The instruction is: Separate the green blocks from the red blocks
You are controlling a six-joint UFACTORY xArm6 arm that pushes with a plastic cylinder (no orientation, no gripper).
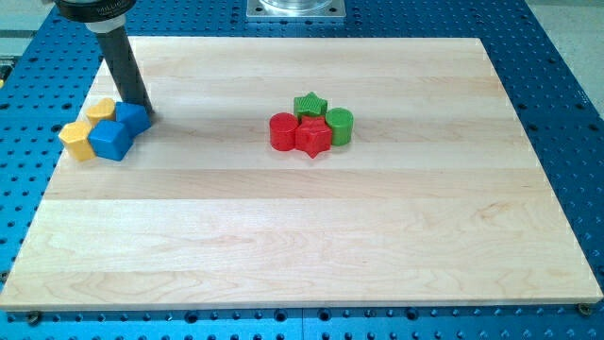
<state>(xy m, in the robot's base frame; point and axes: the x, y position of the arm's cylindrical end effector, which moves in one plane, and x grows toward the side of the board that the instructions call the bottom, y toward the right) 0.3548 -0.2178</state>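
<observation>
A red cylinder [281, 130] and a red star [313, 138] sit together near the board's middle. A green star [310, 104] touches them from the view's top and a green cylinder [340, 125] touches the red star on the view's right. All four form one tight cluster. My tip [144, 110] is far to the view's left of that cluster, at the top right edge of a blue block [131, 117].
At the view's left a second blue block [110, 140] and two yellow blocks [102, 109] [76, 140] are bunched with the first blue one. The wooden board [302, 236] lies on a blue perforated table [566, 85].
</observation>
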